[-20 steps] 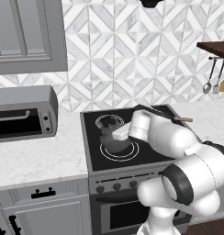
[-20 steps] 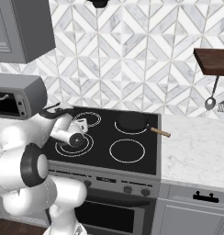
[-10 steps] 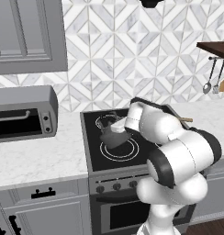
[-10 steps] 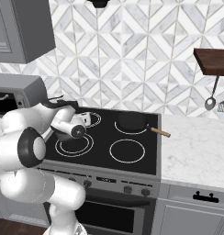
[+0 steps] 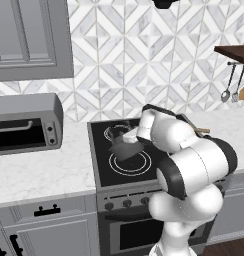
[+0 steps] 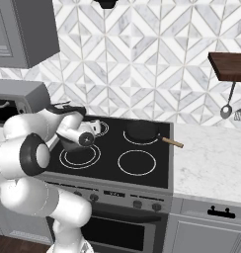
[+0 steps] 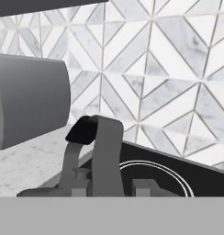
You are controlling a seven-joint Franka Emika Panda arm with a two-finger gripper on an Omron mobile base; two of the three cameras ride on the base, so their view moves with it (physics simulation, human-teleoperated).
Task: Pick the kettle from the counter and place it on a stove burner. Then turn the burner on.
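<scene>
1. White marble-look counter [image 5: 39, 172] with faint grey veins runs under a diamond-patterned tile wall, flanking a black glass cooktop [image 6: 142, 150].
2. At the cooktop's left side, the dark 2-finger pincer [image 7: 113, 187] is pinching the arched handle [image 7: 107, 151] of the squat round dark grey metal kettle [image 5: 125, 148]; its tips sit on either side of the handle.
3. That kettle hangs over the front left burner [image 6: 79, 155], the largest circle with 2 concentric white rings; whether it touches the glass I cannot tell.
4. Behind and to the right, a flat black frying pan [image 6: 142, 131] with a wooden handle rests on the back right burner.
5. Left of the stove stands a grey toaster oven [image 5: 24, 122] on the counter.
</scene>
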